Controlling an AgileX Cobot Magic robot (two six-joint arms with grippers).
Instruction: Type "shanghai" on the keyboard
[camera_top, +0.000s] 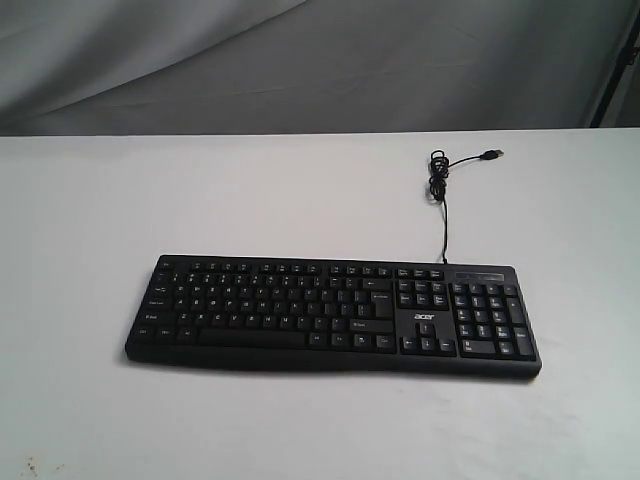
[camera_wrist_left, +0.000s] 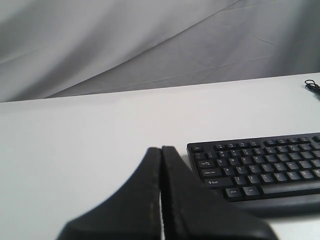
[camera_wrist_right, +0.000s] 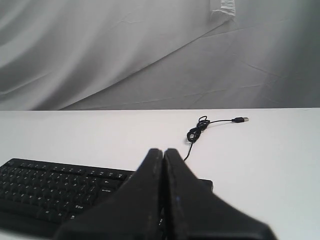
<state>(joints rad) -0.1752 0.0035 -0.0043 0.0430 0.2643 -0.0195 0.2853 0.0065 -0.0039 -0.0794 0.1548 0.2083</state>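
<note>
The left pincer (camera_wrist_left: 161, 149) and right pincer (camera_wrist_right: 163, 150) are matte black, tapering wedges.

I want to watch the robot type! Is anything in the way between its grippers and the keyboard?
Nothing visible is. The left gripper and right gripper are both shut and hold nothing, and no object lies on the keyboard or in front of it. Its cable lies past the far edge, off the keys.
</note>
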